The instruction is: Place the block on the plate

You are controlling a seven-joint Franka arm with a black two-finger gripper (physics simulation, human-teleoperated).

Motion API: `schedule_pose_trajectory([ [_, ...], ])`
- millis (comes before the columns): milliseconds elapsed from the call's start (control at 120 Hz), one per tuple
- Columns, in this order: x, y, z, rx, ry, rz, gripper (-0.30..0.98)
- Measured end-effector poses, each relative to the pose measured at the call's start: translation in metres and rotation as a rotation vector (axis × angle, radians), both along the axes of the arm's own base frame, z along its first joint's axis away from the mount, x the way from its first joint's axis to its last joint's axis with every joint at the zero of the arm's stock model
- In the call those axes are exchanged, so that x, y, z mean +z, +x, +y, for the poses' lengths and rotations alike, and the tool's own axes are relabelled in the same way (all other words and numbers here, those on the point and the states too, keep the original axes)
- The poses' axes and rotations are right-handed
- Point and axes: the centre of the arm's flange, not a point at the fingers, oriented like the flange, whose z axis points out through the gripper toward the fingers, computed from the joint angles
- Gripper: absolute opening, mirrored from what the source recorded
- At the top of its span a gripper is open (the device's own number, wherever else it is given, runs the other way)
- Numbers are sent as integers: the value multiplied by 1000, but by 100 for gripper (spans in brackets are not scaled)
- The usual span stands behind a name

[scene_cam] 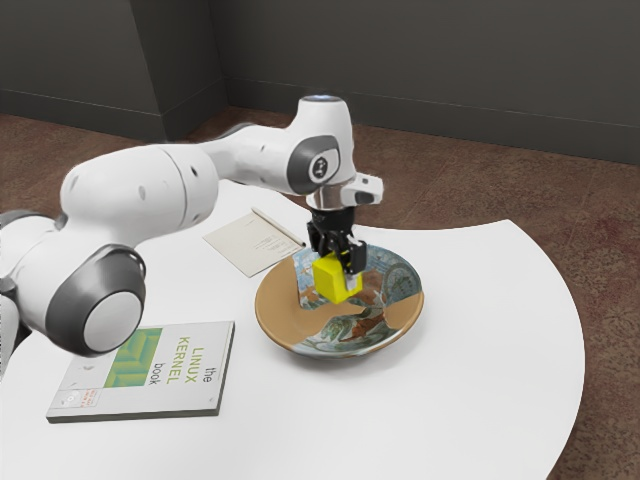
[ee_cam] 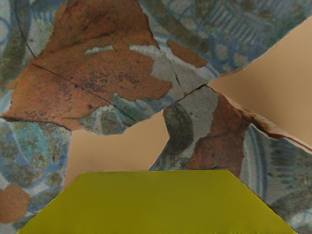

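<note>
- Leftmost: white robot arm (scene_cam: pixel 140 195) with dark grey joint covers, entering at the exterior view's left and reaching over the table toward its right.
- Below the arm, a book (scene_cam: pixel 190 365) lying flat on the table, cover up, marked "the LINUX KERNEL book", with a green panel. One corner is hidden by the arm.
- Next, a pale sheet of paper (scene_cam: pixel 245 243) with faint writing, flat on the table beyond the book; a thin strip (scene_cam: pixel 278 227) runs along one edge.
- Right of both, a round plate (scene_cam: pixel 283 300), upright on the table, tan with blue-grey patterned areas and rust-brown patches. Dark crack-like lines are noted in the wrist view.
- Over the plate, the black claw (scene_cam: pixel 341 274), pointing down and closed around the yellow block (scene_cam: pixel 333 281).
- Block located within the plate's outline; whether its underside touches the plate cannot be determined.
- Farther right, bare white table (scene_cam: pixel 490 320) with a curved edge, then brown floor (scene_cam: pixel 615 250), dark grey wall (scene_cam: pixel 430 60) behind.
</note>
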Motion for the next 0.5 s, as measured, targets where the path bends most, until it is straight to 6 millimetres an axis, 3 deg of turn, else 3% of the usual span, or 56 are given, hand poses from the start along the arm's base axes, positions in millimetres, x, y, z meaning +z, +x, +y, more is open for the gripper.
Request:
schedule_pose_trajectory([
  [183, -19, 4, 7, 8, -12, 10, 42],
  [500, -12, 5, 7, -9, -26, -5, 62],
])
